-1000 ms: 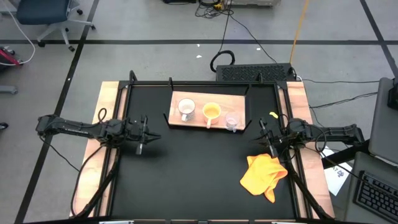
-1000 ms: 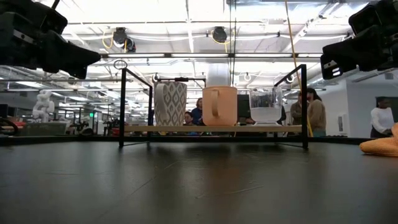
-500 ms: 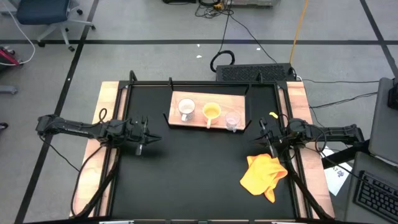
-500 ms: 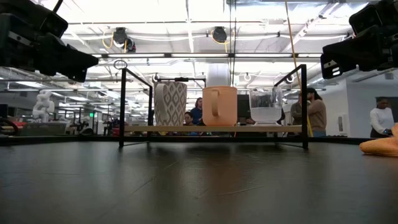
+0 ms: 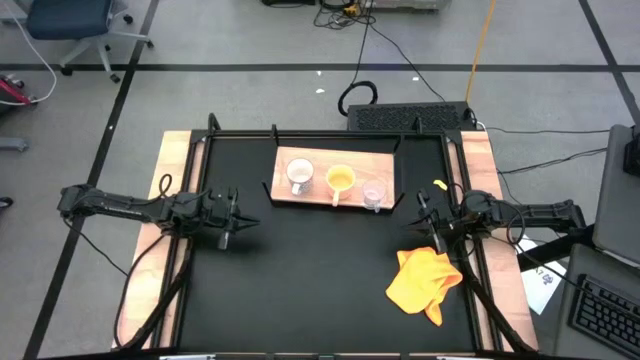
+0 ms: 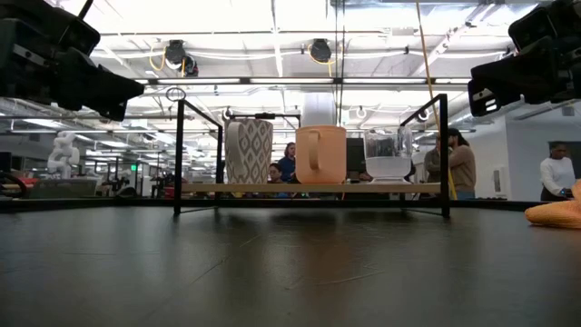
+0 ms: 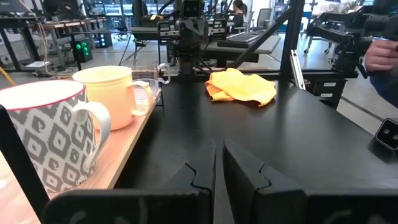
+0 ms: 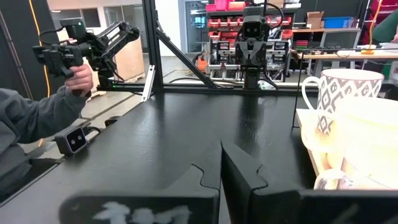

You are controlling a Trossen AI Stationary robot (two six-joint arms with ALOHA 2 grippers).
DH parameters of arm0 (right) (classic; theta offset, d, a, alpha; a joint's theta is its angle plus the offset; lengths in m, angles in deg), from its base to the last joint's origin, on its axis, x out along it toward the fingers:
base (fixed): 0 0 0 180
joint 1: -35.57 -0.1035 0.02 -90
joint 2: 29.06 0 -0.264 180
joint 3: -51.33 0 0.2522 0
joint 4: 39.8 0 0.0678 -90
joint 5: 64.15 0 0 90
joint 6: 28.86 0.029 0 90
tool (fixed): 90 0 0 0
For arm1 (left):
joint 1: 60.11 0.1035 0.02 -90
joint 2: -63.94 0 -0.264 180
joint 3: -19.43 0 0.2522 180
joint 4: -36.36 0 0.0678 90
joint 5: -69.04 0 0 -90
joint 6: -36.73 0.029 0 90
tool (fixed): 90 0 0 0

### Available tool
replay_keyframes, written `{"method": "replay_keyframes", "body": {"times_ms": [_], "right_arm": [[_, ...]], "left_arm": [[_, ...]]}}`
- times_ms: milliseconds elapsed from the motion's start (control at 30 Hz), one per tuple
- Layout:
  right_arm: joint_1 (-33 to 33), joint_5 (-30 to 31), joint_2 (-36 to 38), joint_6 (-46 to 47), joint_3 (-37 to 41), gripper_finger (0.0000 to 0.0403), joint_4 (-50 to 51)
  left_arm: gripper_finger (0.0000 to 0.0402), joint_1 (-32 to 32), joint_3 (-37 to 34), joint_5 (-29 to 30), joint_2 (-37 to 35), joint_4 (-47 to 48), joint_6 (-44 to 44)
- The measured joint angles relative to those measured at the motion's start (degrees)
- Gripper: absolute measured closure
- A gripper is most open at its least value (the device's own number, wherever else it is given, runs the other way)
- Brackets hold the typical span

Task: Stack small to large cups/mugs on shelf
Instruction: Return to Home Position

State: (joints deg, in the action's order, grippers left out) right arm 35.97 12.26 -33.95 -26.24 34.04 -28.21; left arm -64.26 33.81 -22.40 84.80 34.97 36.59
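Observation:
The light-wood shelf [image 5: 335,182] stands at the table's far middle on black brackets. On it stand, upright in a row from left to right, a white patterned mug [image 5: 299,176], an orange-yellow mug [image 5: 340,180] and a clear glass cup [image 5: 373,193]; the low view shows them too: white mug [image 6: 248,152], orange-yellow mug [image 6: 320,154], glass cup [image 6: 388,154]. My left gripper [image 5: 237,222] hovers shut and empty at the table's left, level with the shelf's near edge. My right gripper [image 5: 424,214] hovers shut and empty at the table's right, just right of the shelf.
A yellow cloth [image 5: 424,281] lies crumpled on the black table near its right edge, in front of my right gripper. A person's sleeve [image 8: 31,124] and a hand with a device show beyond the table's edge. Black frame posts [image 6: 178,154] rise at the shelf's ends.

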Motion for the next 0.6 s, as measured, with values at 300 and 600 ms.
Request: {"method": "replay_keyframes", "body": {"times_ms": [300, 600], "right_arm": [[-0.01, 0.0, 0.0, -0.33, 0.0, 0.0403, -0.02], [-0.02, -0.01, 0.0, -0.31, 0.0, 0.0403, -0.13]], "left_arm": [[0.0369, 0.0, 0.0, 0.0, 0.0, -0.03, -0.02], [0.0369, 0.0, 0.0, 0.0, 0.0, -0.05, -0.13]]}}
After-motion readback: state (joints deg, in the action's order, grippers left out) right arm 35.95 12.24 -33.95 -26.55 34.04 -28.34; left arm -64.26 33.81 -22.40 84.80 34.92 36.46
